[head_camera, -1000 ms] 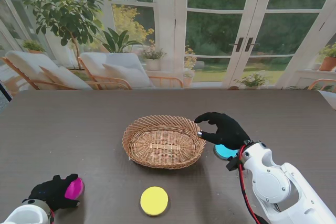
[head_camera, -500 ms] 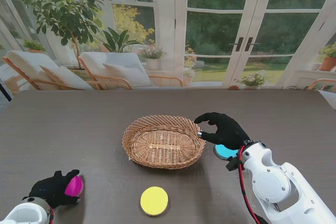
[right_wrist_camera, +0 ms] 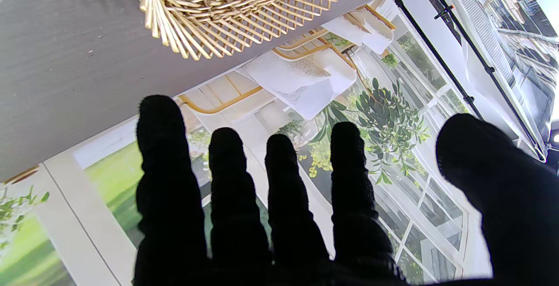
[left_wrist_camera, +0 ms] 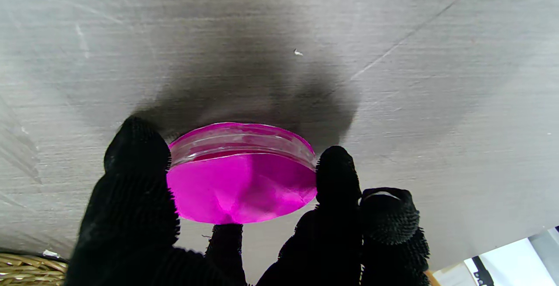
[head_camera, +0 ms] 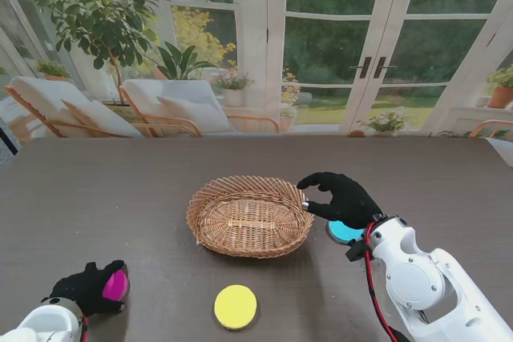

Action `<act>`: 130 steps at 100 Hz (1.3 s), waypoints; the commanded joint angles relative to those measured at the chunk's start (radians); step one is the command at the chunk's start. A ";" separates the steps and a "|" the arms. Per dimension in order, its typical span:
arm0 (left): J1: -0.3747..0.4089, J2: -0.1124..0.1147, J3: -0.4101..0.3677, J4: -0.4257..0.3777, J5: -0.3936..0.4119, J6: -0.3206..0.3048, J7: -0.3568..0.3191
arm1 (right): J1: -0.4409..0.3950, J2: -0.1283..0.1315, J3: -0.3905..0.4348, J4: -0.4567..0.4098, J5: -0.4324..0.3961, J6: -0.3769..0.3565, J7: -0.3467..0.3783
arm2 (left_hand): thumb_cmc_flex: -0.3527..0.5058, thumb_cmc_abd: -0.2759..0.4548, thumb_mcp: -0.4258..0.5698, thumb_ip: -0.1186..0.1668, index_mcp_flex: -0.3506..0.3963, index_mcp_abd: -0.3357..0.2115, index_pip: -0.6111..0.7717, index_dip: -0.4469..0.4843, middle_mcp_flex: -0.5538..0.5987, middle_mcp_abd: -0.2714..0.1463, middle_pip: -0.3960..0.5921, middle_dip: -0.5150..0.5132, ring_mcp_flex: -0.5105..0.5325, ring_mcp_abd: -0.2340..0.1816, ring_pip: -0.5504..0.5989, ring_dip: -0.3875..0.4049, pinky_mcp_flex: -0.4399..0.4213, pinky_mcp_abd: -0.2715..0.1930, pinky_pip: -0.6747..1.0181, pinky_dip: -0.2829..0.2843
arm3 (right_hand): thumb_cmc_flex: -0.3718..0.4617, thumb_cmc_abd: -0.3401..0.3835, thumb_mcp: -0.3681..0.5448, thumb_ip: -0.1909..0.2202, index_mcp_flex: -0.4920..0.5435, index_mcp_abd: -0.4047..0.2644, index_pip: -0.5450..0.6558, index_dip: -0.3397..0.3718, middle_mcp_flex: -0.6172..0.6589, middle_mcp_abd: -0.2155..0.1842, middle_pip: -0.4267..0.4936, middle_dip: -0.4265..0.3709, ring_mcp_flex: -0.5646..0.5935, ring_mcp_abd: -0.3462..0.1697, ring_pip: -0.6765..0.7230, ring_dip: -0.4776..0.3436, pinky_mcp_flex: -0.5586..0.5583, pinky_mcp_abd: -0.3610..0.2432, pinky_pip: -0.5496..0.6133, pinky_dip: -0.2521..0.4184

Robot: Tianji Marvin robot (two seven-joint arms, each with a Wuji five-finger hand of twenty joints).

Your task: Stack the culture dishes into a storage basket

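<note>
Your left hand grips the magenta dish; your right hand, fingers spread and holding nothing, half-hides the blue dish

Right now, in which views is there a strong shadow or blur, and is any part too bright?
Left wrist view: a dark soft shadow lies on the table beyond the magenta dish, which is sharp. Right wrist view: the fingers are black silhouettes against bright windows. Stand view: even daylight, no blur.

Basket sits mid-tabletop. One dish nearer to me; another just right of the basket; third far left, near my edge.
</note>
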 commanded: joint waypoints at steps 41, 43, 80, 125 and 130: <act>-0.005 -0.004 0.048 0.060 -0.035 0.056 0.037 | -0.006 0.000 -0.001 0.001 0.001 -0.002 0.017 | 0.081 -0.110 0.491 0.027 0.071 -0.031 0.043 -0.011 0.280 0.047 0.122 0.220 0.306 -0.166 0.323 -0.029 0.269 -0.073 0.304 -0.241 | 0.004 0.009 0.065 0.004 0.023 -0.020 -0.002 -0.009 0.009 0.019 -0.007 0.005 0.013 0.004 0.000 0.011 -0.406 0.013 -0.017 0.026; -0.006 -0.004 0.050 0.063 -0.038 0.058 0.042 | -0.006 0.000 -0.001 0.001 0.001 -0.003 0.018 | 0.083 -0.111 0.495 0.027 0.076 -0.031 0.045 -0.010 0.289 0.044 0.127 0.224 0.312 -0.167 0.325 -0.030 0.275 -0.072 0.307 -0.244 | 0.004 0.009 0.065 0.004 0.022 -0.020 -0.002 -0.009 0.009 0.020 -0.007 0.005 0.014 0.005 0.001 0.011 -0.406 0.013 -0.017 0.026; -0.007 -0.011 0.062 0.090 -0.074 0.058 0.132 | -0.003 0.000 -0.004 0.006 0.004 -0.004 0.019 | 0.111 -0.134 0.582 0.015 0.181 -0.017 0.182 0.167 0.401 -0.024 0.234 0.352 0.421 -0.208 0.379 -0.057 0.368 -0.081 0.366 -0.338 | 0.004 0.010 0.065 0.003 0.023 -0.020 -0.002 -0.009 0.008 0.019 -0.007 0.005 0.012 0.002 0.000 0.011 -0.406 0.013 -0.016 0.025; -0.017 -0.013 0.081 0.125 -0.106 0.068 0.171 | 0.000 0.001 -0.006 0.013 0.006 -0.009 0.021 | 0.104 -0.136 0.591 0.008 0.189 -0.005 0.258 0.271 0.415 -0.042 0.265 0.396 0.439 -0.208 0.370 -0.075 0.372 -0.078 0.362 -0.370 | 0.003 0.011 0.064 0.004 0.022 -0.019 -0.002 -0.009 0.008 0.020 -0.006 0.005 0.013 0.004 0.001 0.011 -0.405 0.013 -0.016 0.025; -0.020 -0.013 0.086 0.133 -0.109 0.073 0.172 | 0.000 0.001 -0.007 0.014 0.005 -0.009 0.021 | 0.105 -0.135 0.589 0.009 0.183 -0.010 0.254 0.270 0.414 -0.040 0.263 0.393 0.440 -0.209 0.369 -0.075 0.372 -0.077 0.362 -0.369 | 0.004 0.010 0.064 0.004 0.024 -0.017 -0.001 -0.009 0.008 0.019 -0.006 0.005 0.013 0.003 0.001 0.011 -0.405 0.013 -0.016 0.025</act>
